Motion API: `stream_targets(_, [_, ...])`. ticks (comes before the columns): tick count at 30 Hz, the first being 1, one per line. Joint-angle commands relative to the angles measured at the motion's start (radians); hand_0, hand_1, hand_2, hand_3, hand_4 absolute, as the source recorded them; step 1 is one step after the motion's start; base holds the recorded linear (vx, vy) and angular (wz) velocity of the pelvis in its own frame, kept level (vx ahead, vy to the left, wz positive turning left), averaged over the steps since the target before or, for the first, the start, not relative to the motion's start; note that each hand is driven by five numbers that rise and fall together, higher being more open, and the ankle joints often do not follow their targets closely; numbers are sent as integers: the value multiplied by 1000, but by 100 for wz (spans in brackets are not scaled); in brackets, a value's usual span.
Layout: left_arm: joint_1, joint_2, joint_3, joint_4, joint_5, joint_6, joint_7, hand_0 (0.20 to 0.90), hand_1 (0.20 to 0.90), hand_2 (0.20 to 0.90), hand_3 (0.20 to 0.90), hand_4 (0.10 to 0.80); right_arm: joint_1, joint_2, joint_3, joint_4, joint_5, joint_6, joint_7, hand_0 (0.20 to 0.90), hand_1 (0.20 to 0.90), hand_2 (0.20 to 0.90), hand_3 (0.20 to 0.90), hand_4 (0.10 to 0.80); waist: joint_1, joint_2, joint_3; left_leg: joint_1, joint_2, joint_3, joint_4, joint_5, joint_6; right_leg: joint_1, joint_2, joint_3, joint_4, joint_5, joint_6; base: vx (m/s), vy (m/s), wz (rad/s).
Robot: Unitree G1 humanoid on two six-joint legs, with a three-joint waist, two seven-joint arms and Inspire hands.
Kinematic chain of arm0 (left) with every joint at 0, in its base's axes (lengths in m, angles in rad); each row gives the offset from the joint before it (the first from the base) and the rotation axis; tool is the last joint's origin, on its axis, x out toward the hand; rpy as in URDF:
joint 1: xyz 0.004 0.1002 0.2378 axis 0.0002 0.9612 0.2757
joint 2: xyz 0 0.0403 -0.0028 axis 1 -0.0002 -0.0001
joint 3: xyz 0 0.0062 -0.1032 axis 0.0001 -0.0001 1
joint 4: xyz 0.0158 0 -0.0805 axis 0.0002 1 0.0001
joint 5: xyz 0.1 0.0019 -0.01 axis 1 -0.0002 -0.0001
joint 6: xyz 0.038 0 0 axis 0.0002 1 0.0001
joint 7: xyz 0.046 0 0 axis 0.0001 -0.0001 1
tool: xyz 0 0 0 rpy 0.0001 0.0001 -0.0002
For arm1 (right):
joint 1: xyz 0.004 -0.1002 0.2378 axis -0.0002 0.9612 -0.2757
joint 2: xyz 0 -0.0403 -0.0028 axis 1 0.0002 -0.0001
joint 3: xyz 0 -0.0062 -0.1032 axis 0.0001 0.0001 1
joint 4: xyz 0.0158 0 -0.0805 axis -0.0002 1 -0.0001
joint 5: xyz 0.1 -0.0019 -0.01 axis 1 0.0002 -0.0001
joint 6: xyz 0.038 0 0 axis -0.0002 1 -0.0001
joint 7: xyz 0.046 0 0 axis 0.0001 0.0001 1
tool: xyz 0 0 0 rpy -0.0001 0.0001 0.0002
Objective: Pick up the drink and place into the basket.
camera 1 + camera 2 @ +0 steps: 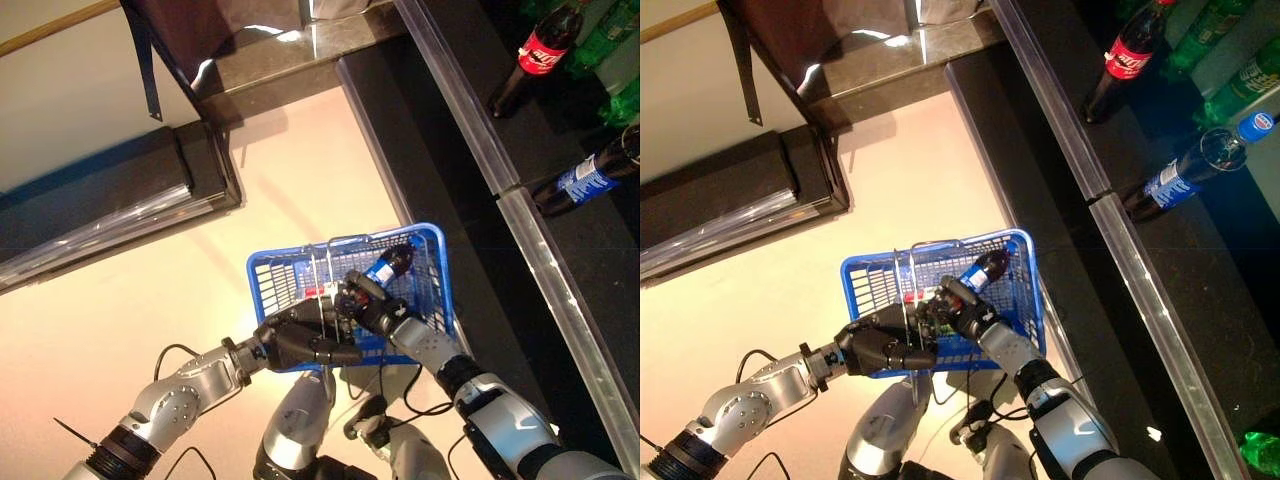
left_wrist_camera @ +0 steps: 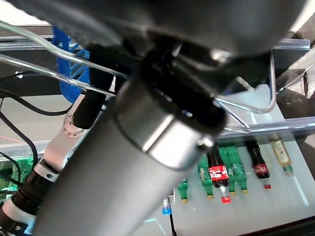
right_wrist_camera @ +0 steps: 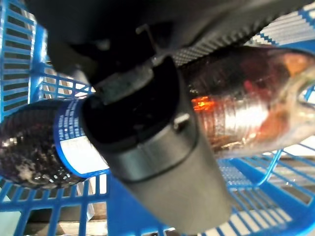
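The blue basket (image 1: 420, 238) hangs in front of me, and my left hand (image 1: 300, 342) is shut on its thin wire handles (image 2: 246, 105). My right hand (image 1: 365, 302) is inside the basket, shut on a dark drink bottle with a blue label (image 1: 388, 265). The bottle lies tilted, its far end pointing toward the basket's far right corner. In the right wrist view the thumb (image 3: 147, 147) lies across the bottle (image 3: 246, 98), with the basket's mesh (image 3: 29, 73) right behind it. Something small and red (image 1: 312, 292) shows in the basket by the handles.
A dark shelf with a metal front rail (image 1: 520, 205) runs along the right. It holds a red-labelled cola bottle (image 1: 535, 55), a blue-labelled bottle (image 1: 590, 175) and green bottles (image 1: 610, 40). A low dark cabinet (image 1: 100, 210) stands at the left on the pale floor.
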Motion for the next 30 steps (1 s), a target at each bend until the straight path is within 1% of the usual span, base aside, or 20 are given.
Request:
stream_targets(1, [-97,-121,-10,-402,-169,-104,-267,300,300,300,200,100,-143,-12,-29,-25,31,-22,44,900,900,900,900,800,-6,81,-105,17,-37,-12,70,-87,66,-72,-31,-11,-38,227,5,0,0,0])
stream_targets(6, [-106,-126,-22,-391,-169,-107,-258,300,300,300,200,100,-157,-21,-31,15,20,2,54,900,900,900,900,800,-10,82,-99,14,-35,-4,76,-88,68,-81,-34,-6,-28,228,4,0,0,0])
stream_targets(10, [-107,-131,-29,-388,-169,-113,-248,300,300,300,200,100,-152,-21,-29,17,19,5,61,900,900,900,900,800,-15,82,-94,12,-33,2,74,-87,69,-86,-33,-3,-28,229,4,0,0,0])
stream_targets(16, [-90,-142,-21,-377,-178,-105,-239,300,300,300,200,100,-137,-32,-26,0,12,-1,120,900,900,900,900,800,-24,80,-93,13,-28,12,69,-85,68,-92,-29,1,-31,232,5,0,0,0])
stream_targets(23, [-45,-157,-4,-357,-158,-104,-238,300,300,300,200,100,-65,-52,-3,-141,15,-67,162,900,900,900,900,800,-44,70,-92,11,-19,30,63,-86,67,-102,-26,10,-34,234,9,-4,1,0])
stream_targets(27, [-2,-169,10,-334,-122,-127,-233,300,300,300,200,100,21,-69,30,-302,-28,-103,176,900,900,900,900,800,-66,60,-92,14,-10,45,57,-86,66,-103,-19,19,-41,237,9,-7,3,-5])
stream_targets(28, [3,-171,11,-332,-116,-130,-230,300,300,300,200,100,31,-71,34,-316,-35,-106,178,900,900,900,900,800,-68,59,-93,15,-9,46,56,-86,65,-103,-18,20,-42,237,9,-14,4,-15])
stream_targets(30, [29,-172,13,-309,-103,-161,-209,300,300,300,200,100,101,-87,67,-430,-99,-135,175,900,900,900,900,800,-86,50,-92,18,-4,56,50,-84,64,-103,-12,30,-49,239,10,-22,-3,-9])
